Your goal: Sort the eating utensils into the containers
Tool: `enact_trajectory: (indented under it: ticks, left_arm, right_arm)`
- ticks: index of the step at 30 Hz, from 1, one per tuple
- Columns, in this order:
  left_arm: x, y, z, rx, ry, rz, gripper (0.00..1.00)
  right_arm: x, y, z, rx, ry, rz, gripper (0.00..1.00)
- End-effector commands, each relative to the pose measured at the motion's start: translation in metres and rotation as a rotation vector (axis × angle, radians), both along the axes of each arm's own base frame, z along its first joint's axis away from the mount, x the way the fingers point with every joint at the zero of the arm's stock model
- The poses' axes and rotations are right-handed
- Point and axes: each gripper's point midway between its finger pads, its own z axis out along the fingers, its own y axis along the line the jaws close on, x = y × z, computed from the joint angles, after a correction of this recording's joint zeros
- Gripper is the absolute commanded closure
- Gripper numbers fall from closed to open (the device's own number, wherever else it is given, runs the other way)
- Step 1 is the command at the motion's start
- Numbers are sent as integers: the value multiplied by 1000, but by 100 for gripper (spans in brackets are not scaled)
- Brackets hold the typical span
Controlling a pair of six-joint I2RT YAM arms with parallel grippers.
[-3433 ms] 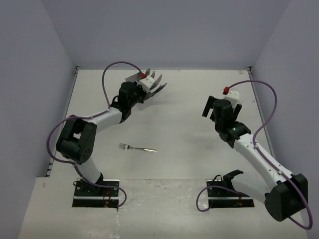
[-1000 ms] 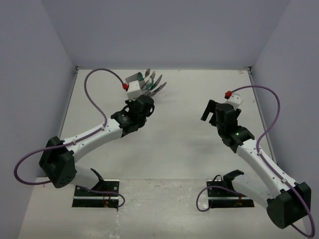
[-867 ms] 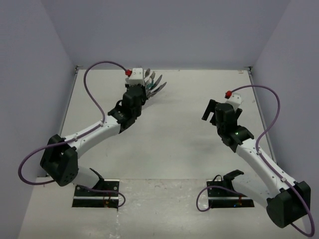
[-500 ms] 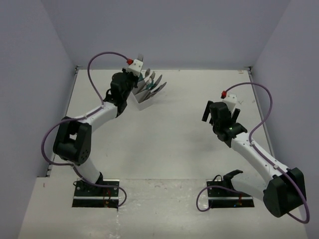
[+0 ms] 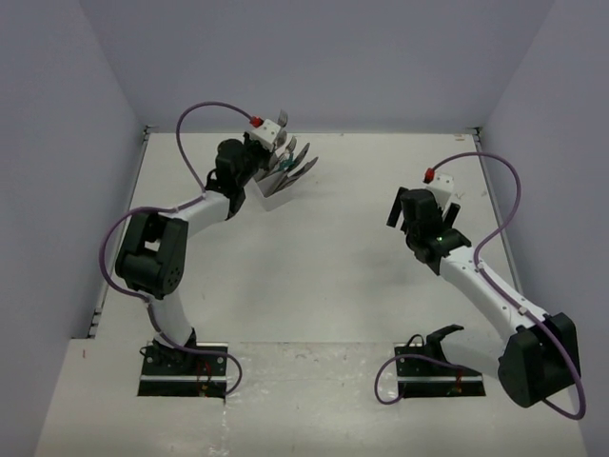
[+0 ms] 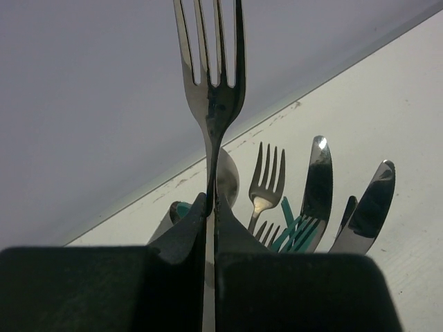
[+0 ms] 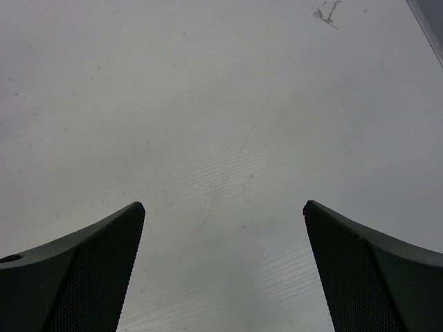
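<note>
Left gripper [image 6: 210, 205] is pinching a fork [image 6: 212, 97] tines-up, upper left; you're aiming to lower it straight beside the organiser's [image 5: 269, 188] forks [image 6: 265, 183]. Right gripper [image 7: 223, 205] is gaping empty.

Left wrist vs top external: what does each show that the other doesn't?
Only left wrist: the left gripper shut on the fork, tines up, with a teal fork and a silver knife distinct behind it. Only top external: the white organiser holding the utensils, the right gripper off at the right of the table, and both arms' poses. Both: the held fork above the sorted bunch at far left.
</note>
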Motion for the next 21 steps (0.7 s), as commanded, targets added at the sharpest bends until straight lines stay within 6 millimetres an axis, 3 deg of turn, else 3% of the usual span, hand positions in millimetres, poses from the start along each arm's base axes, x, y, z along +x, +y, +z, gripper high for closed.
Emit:
enact_trajectory:
  ticks: [1, 5, 10, 11, 12, 14, 15, 16, 17, 18, 19, 20, 21]
  left_arm:
    - [-5, 2, 7, -19, -48, -8, 100]
    - [-4, 17, -16, -2, 8, 77, 100]
    - [-9, 22, -25, 0, 40, 97, 100]
    - [-11, 24, -17, 1, 46, 101, 93]
    - [-15, 20, -8, -3, 45, 81, 79]
    - [-23, 18, 3, 2, 22, 51, 67]
    - [-27, 21, 16, 10, -12, 61, 55]
    - [-29, 22, 19, 15, -22, 68, 49]
    - [-30, 25, 24, 22, -21, 79, 36]
    - [-31, 27, 28, 19, -15, 87, 9]
    - [-32, 27, 33, 15, -10, 85, 0]
    - [-34, 27, 38, 3, 8, 89, 0]
    - [-40, 28, 56, -23, -10, 85, 0]
  right_arm:
    - [16, -3, 23, 29, -84, -48, 1]
    - [19, -1, 26, 46, -94, -42, 1]
    - [19, -5, 32, 44, -117, -43, 1]
    - [18, -5, 33, 43, -119, -42, 1]
    - [18, -5, 35, 43, -125, -41, 1]
    - [17, -7, 36, 39, -128, -40, 1]
    - [17, -6, 37, 41, -131, -38, 1]
    - [17, -6, 40, 46, -137, -35, 1]
    - [16, -5, 41, 55, -143, -32, 1]
    - [16, -4, 42, 63, -147, -25, 1]
    - [14, -4, 47, 71, -162, -25, 1]
    - [13, -4, 48, 73, -167, -23, 1]
    - [13, -4, 52, 76, -176, -23, 1]
